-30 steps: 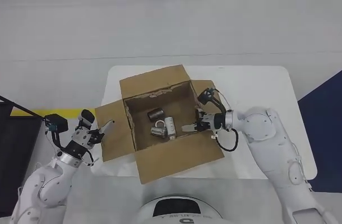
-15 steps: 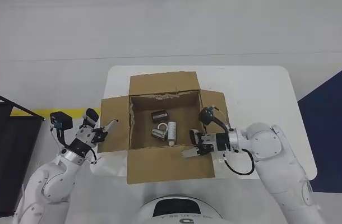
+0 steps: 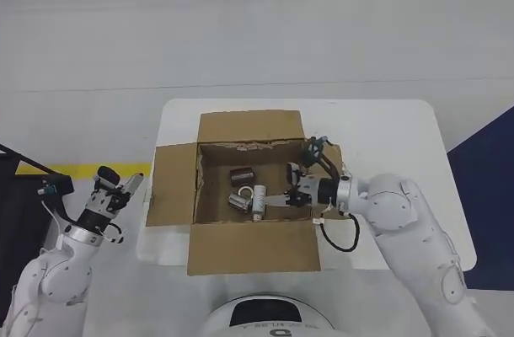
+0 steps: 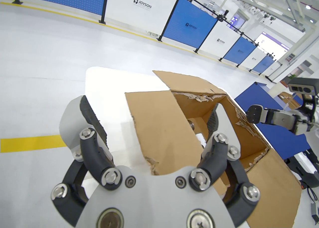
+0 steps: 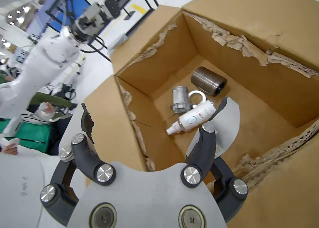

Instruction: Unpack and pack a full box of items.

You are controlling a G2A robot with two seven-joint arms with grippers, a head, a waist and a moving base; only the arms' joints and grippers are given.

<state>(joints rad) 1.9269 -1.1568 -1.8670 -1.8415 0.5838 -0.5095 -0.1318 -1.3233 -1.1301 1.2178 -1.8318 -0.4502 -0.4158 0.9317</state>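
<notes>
Over the box at the bench centre, the right hand gapes wide near the bottle and may snag the torn wall; left hand wide, off the bench's left edge

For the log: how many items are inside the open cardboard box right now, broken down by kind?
Dark metal cylinder: 1
Silver metal fitting: 1
Metal ring: 1
White spray bottle: 1
Total: 4, all lying on the floor of the box.
</notes>
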